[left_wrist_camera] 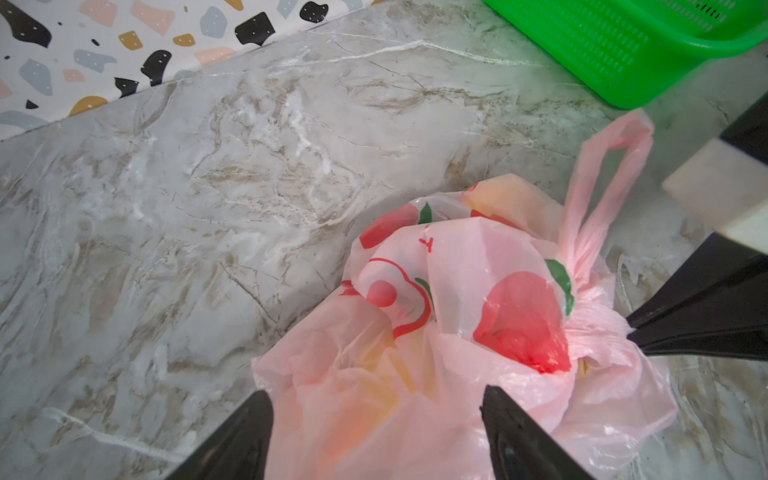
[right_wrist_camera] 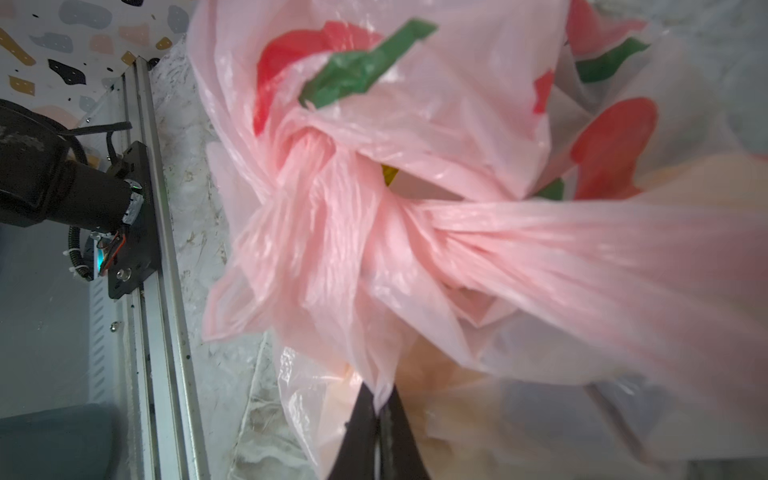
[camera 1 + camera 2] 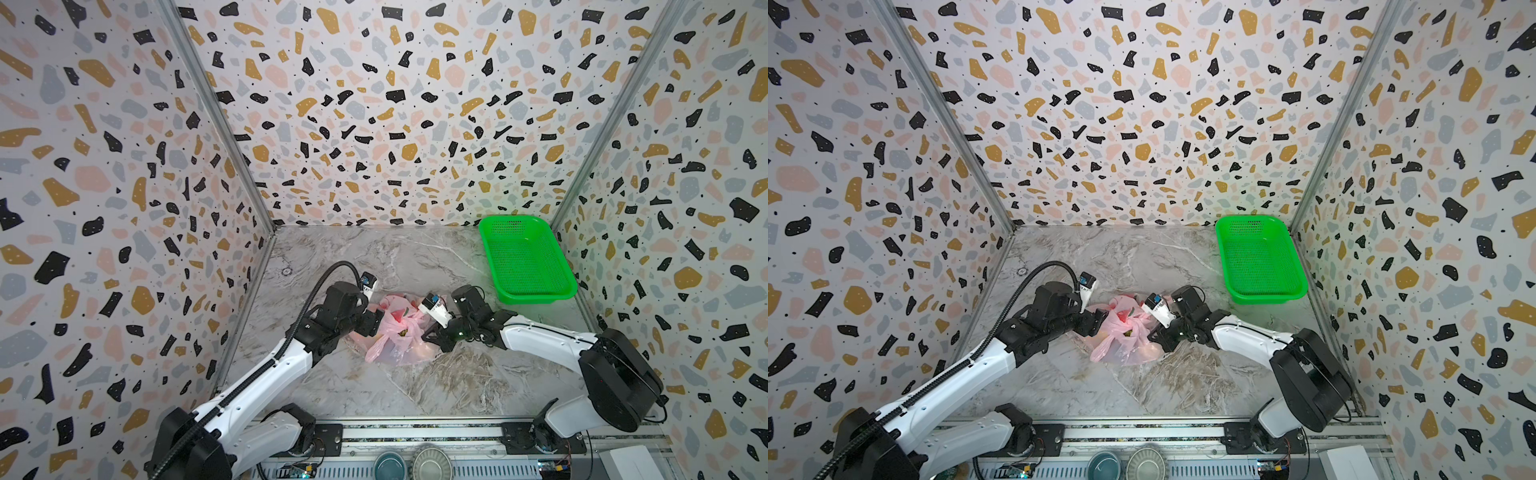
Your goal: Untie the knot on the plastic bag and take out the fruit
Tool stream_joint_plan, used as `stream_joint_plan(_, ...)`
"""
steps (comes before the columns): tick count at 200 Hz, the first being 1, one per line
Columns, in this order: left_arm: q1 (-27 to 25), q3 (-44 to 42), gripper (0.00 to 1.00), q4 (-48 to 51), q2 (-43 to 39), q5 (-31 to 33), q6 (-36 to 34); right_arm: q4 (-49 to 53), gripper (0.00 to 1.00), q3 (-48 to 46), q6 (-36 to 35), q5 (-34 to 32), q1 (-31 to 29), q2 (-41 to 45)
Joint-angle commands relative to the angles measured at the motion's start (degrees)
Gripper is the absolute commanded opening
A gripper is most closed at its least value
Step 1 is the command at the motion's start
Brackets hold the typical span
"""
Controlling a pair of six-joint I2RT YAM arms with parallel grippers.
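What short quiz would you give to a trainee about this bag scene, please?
1. True or false: the knot is already untied.
2. The right gripper is: A) wide open; B) shut on the plastic bag; C) shut on nothing.
3. Fill in: the left gripper, close to the bag, is ____.
Key: 1 false; 2 B; 3 open.

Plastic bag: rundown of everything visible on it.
Plastic bag: thin translucent pink film, crinkled, red and green prints. Slumped on the marble table. Handles tied in a knot, one loop free. Yellowish fruit shows faintly through. Right gripper pinches a tail by the knot; open left gripper straddles its side.
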State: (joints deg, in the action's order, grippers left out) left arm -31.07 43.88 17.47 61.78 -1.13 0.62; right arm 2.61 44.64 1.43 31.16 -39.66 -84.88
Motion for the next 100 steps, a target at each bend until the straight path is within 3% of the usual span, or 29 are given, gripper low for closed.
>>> stream_joint_plan(1, -1.1, 2.9, 0.8, 3.5, 1.6, -0.8, -5.0, 2.2, 0.16, 1.6, 2.5, -5.1, 0.1, 2.6)
stream_joint_plan(32, -1.3, 6.1, 0.76, 10.3, 3.0, 0.2, -12.6, 8.0, 0.35, 5.2, 0.2, -7.8, 0.1, 7.0)
stream_joint_plan(55, -1.3, 8.5, 0.76, 13.6, 1.2, 0.3, -17.3, 13.1, 0.43, 8.8, -2.4, -8.1, 0.1, 8.3)
stream_joint_plan(100, -1.3, 4.9, 0.78, 9.7, -1.3, -9.6, -27.2, 16.0, 0.57, 13.0, -8.8, -7.4, 0.0, 6.7)
